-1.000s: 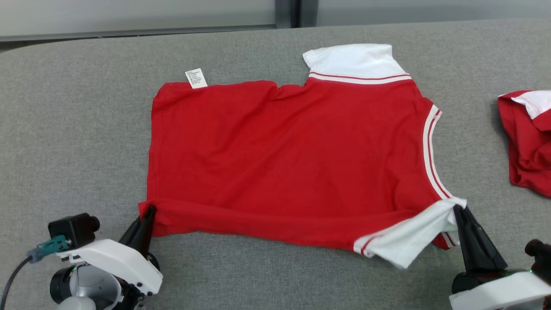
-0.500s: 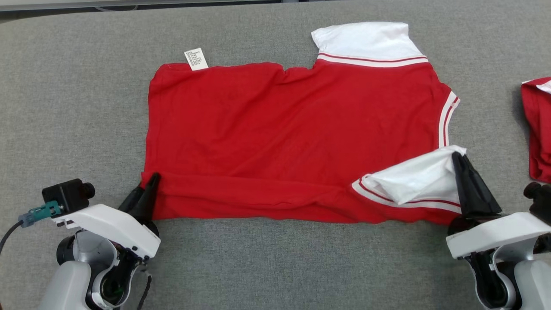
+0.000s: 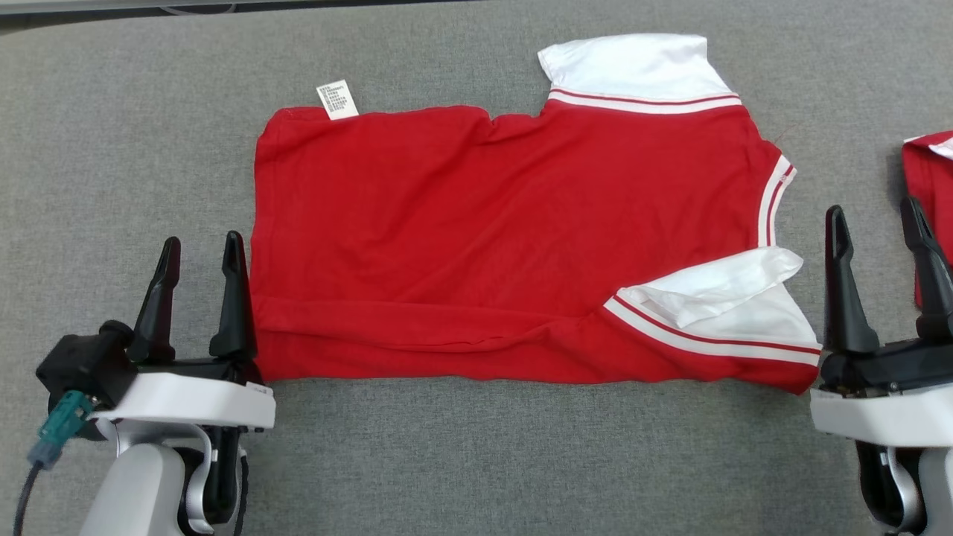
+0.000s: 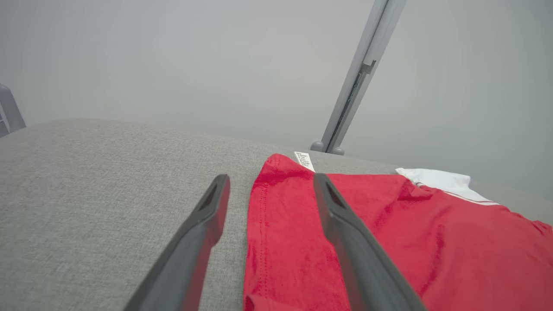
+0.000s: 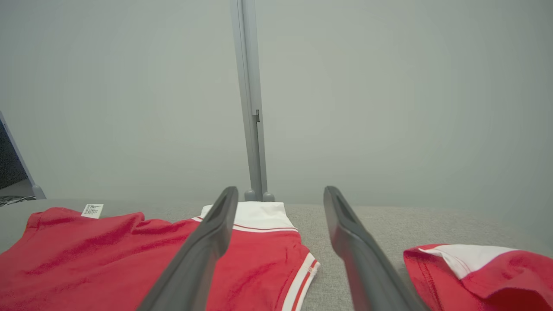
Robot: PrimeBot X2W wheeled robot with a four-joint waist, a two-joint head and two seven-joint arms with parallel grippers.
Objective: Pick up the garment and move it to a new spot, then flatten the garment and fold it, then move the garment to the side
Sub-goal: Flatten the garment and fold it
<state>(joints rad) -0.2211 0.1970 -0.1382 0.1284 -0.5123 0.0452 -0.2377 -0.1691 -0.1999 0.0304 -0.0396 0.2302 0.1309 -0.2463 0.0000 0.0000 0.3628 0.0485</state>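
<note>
1. The garment (image 3: 506,238), a red shirt with white sleeves and striped trim, lies spread on the grey counter (image 3: 476,461), roughly centred in the head view. Its body is flat and its near hem is doubled into a long, low fold.
2. A white label (image 3: 337,100) sticks out at the garment's far left corner. The far sleeve (image 3: 633,67) lies flat beyond the body at the far right.
3. The near sleeve (image 3: 726,309) is turned inward on top of the red body at the near right corner, slightly rumpled.
4. The left gripper (image 3: 202,240) stands at the garment's left edge with its jaws apart, gripping nothing. Its inner finger is just beside the red edge; I cannot tell whether it touches.
5. In the left wrist view one finger (image 4: 207,216) lies over bare counter and the other (image 4: 341,216) over red cloth, with the garment's stitched edge running between them.
6. The right gripper (image 3: 872,207) stands just off the garment's right side, jaws wide apart and holding nothing. It sits between the garment and a second red garment (image 3: 927,171) at the right edge of the head view.
7. In the right wrist view that second red garment lies crumpled with a white part showing. Bare counter separates it from the garment.
8. A grey post (image 5: 250,108) rises behind the counter.
</note>
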